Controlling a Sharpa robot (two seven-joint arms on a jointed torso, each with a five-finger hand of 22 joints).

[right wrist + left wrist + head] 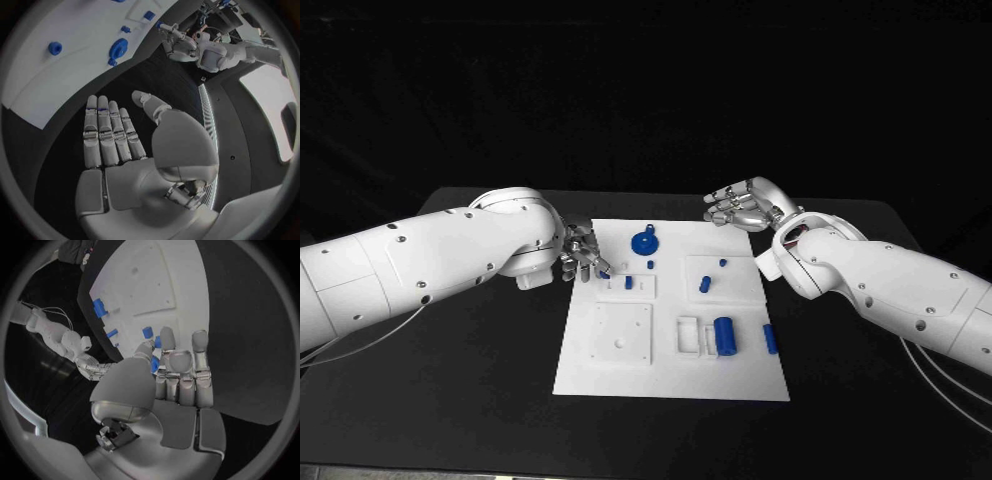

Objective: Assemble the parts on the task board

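The white task board (668,375) lies in the middle of the black table. My left hand (581,255) hovers at its left edge and pinches a small blue part (154,363) between thumb and finger. On the board are a blue round disc (643,243), small pegs (629,283) (705,284), a thick blue cylinder (724,335) and a blue bar (770,338). My right hand (747,207) hangs beyond the board's far right corner, holding nothing. In the right wrist view its fingers (109,132) are straight, and the disc (119,48) lies past them.
A raised white square plate (620,332) and a white slot block (688,335) sit on the board's near half. Black table (473,400) surrounds the board on all sides. My two forearms flank the board's far half.
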